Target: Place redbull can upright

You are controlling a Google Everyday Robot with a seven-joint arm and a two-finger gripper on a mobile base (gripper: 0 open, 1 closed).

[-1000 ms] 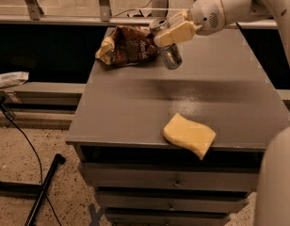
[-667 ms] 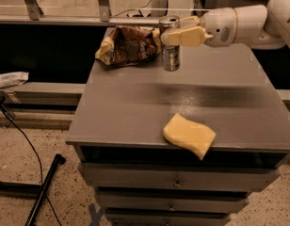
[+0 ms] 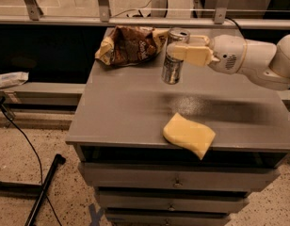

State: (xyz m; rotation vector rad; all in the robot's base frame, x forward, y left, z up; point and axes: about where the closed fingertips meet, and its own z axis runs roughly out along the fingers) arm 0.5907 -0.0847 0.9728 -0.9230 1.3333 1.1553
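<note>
In the camera view, the white arm (image 3: 251, 62) reaches in from the right over the far part of the grey worktop (image 3: 121, 114). Its gripper (image 3: 176, 49) is at the redbull can (image 3: 172, 70), and the cream fingers (image 3: 193, 53) are closed around the can's upper body, just below the silver top. The can is upright near the worktop's back edge. Its base is held above the surface. Just beside it to the left lies a crumpled brown-and-yellow snack bag (image 3: 131, 45). A yellow sponge (image 3: 189, 134) sits well apart at the front edge, above the drawers (image 3: 178, 178). A black cable (image 3: 23, 142) trails on the floor at left.
</note>
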